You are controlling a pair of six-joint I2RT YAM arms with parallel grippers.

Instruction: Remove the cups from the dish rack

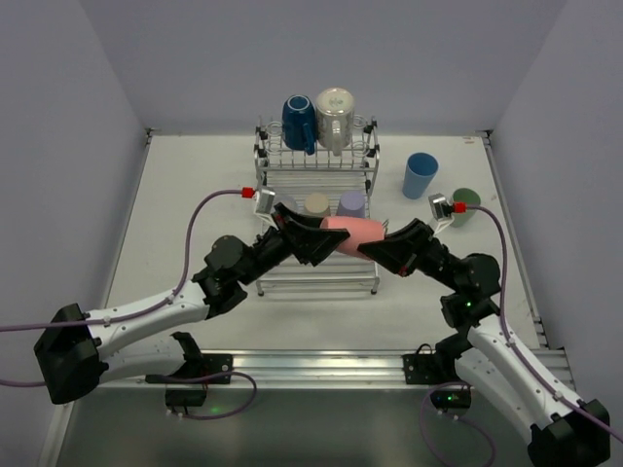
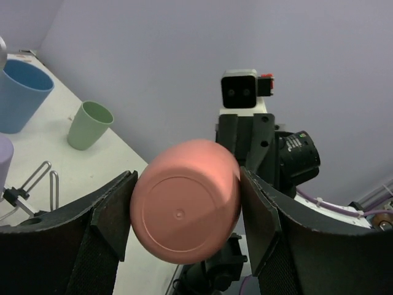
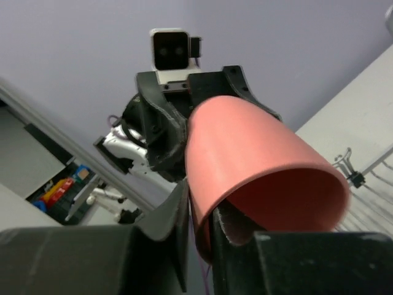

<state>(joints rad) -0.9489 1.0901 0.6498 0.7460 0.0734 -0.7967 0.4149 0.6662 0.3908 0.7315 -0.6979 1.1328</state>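
The right gripper (image 3: pixel 204 216) pinches the pink cup (image 1: pixel 352 233) by its rim, one finger inside the mouth, while the left gripper (image 2: pixel 187 209) clamps its base, so the cup hangs level between them above the rack (image 1: pixel 316 173), lengthwise left to right, mouth rightward.

I saw the pink cup (image 1: pixel 352 233) as smooth matt plastic, the left fingers (image 2: pixel 113 212) as matt black plastic with finely textured faces, the rack (image 1: pixel 317 276) as bright chrome wire, the blue mug (image 1: pixel 298 122) as glossy, the other mug (image 1: pixel 334 119) as clear glass, and the table (image 1: pixel 195 195) as matt white.
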